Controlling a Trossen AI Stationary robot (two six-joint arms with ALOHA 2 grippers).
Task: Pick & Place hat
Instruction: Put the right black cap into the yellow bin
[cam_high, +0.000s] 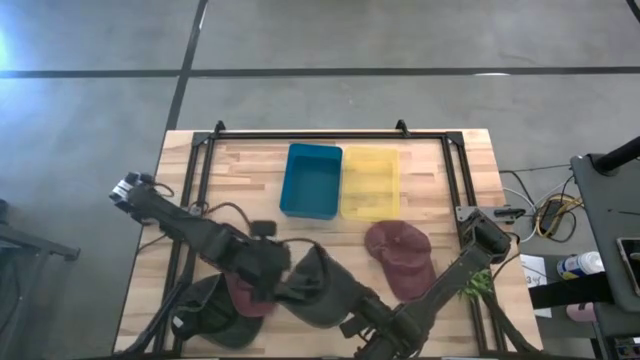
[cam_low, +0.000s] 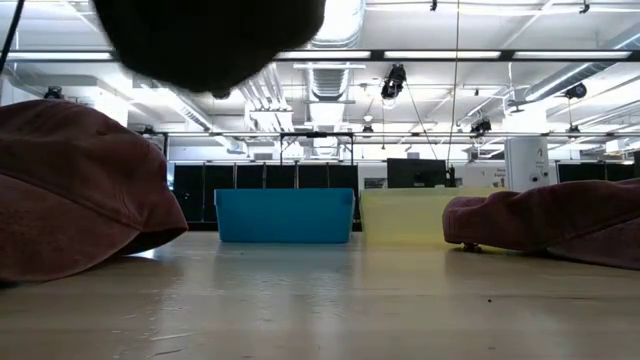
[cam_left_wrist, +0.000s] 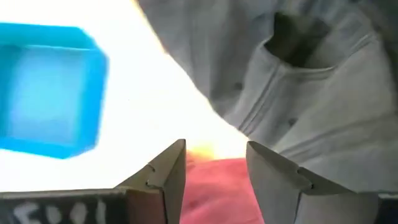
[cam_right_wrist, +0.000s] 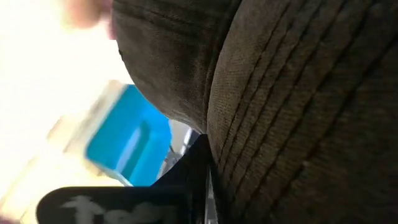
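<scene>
The right gripper (cam_high: 342, 281) is clamped on a dark corduroy hat (cam_high: 318, 285), ribbed and stitched, low in the frame's centre. The left gripper (cam_high: 262, 278) holds its fingers (cam_left_wrist: 166, 177) parted well above a soft red hat (cam_high: 245, 297) beside it. Another red hat (cam_high: 400, 258) lies right; blue bin (cam_high: 310, 180) and yellow bin (cam_high: 371, 182) sit above.

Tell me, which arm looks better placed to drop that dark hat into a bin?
The right: its gripper is clamped on the dark hat, lifted above the table. The left gripper hangs open over a maroon hat.
</scene>
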